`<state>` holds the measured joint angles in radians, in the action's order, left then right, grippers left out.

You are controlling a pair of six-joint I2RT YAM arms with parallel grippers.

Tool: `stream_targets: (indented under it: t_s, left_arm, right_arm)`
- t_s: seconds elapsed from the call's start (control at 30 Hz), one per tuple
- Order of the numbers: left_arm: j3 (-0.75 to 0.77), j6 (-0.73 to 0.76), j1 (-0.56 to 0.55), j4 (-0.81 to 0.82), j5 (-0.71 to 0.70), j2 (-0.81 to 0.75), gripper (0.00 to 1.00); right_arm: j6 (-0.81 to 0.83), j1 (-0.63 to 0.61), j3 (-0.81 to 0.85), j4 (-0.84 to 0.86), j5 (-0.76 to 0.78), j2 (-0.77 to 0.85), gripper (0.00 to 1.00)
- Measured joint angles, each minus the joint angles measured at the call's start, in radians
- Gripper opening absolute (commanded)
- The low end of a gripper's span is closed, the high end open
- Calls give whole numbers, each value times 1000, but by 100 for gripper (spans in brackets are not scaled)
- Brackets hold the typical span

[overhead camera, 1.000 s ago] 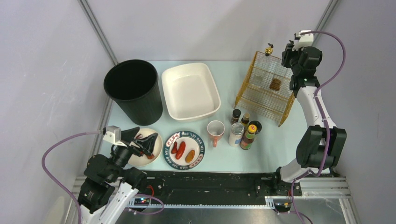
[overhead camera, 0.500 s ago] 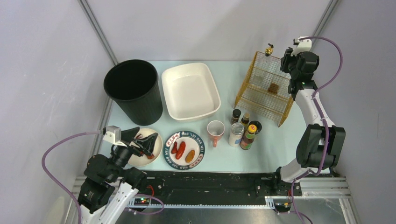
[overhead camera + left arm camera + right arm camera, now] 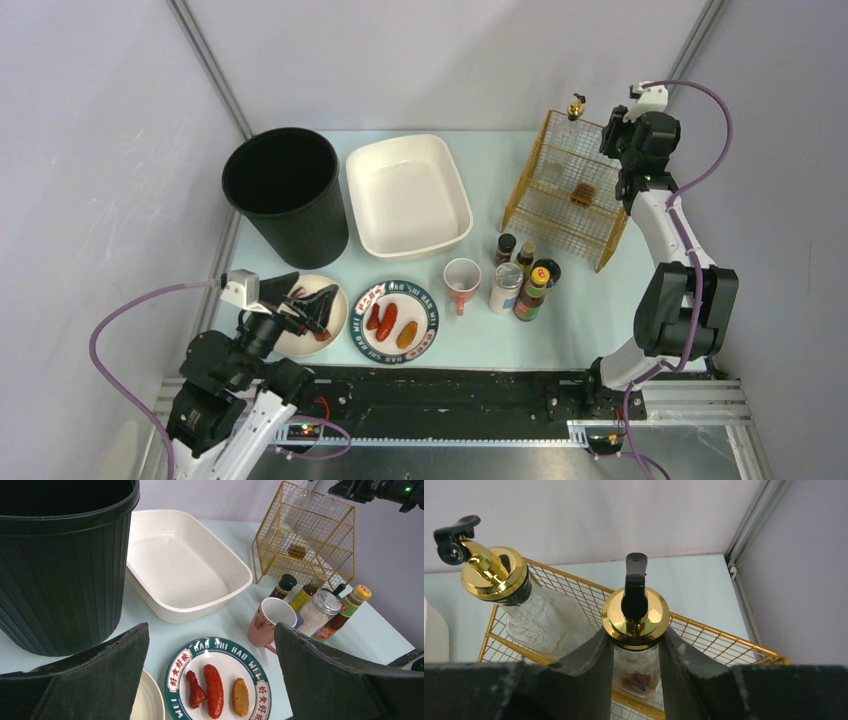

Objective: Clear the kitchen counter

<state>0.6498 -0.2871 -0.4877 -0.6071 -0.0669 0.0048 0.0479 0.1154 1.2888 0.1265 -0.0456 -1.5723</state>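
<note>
Right gripper (image 3: 636, 647) is partly closed, dark pads clamped on the neck of a clear glass dispenser bottle with gold cap and black spout (image 3: 636, 612), just under the cap. The bottle hangs upright inside the gold wire basket (image 3: 565, 215) at the far right; can't tell if its base touches the basket floor. A second, matching glass bottle (image 3: 494, 575) stands just beside it in the same basket.

Left gripper (image 3: 210, 630) is wide open and holds nothing, hovering over the near-left corner by a plain white plate (image 3: 340, 305).

The pale mint-green kitchen counter (image 3: 585, 305) fills the middle of the top view. On it are a black ribbed bin (image 3: 290, 190), a white rectangular tub (image 3: 405, 195), a patterned plate with sausages (image 3: 395, 290), a pink mug (image 3: 461, 275) and a cluster of condiment bottles (image 3: 525, 280).

Judgement: the counter is stiff and smooth, so items will probably slide if nudged. The glass bottle is rigid, slick and breakable. The neck grip looks right, since the cap lip should stop it slipping through. Set it down gently.
</note>
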Motion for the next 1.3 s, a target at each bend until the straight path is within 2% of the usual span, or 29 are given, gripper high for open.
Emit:
stream_targets:
  t_s: [0.13, 0.37, 0.5, 0.73, 1.03, 1.3]
  left_arm:
    - [0, 0, 0, 0, 0, 0, 98]
    - [0, 0, 0, 0, 0, 0, 98]
    - [0, 0, 0, 0, 0, 0, 98]
    - [0, 0, 0, 0, 0, 0, 98]
    - [0, 0, 0, 0, 11, 0, 98]
    - [0, 0, 0, 0, 18, 0, 98]
  right_arm:
    - [-9, -2, -1, 0, 11, -8, 39]
    - [-13, -23, -1, -1, 34, -8, 60]
    - [-10, -41, -1, -2, 66, -8, 67]
    - [-3, -63, -1, -50, 138, 29, 71]
    - [0, -113, -32, -201, 300, 203, 71]
    - [-7, -286, -98, -356, 341, 409, 70]
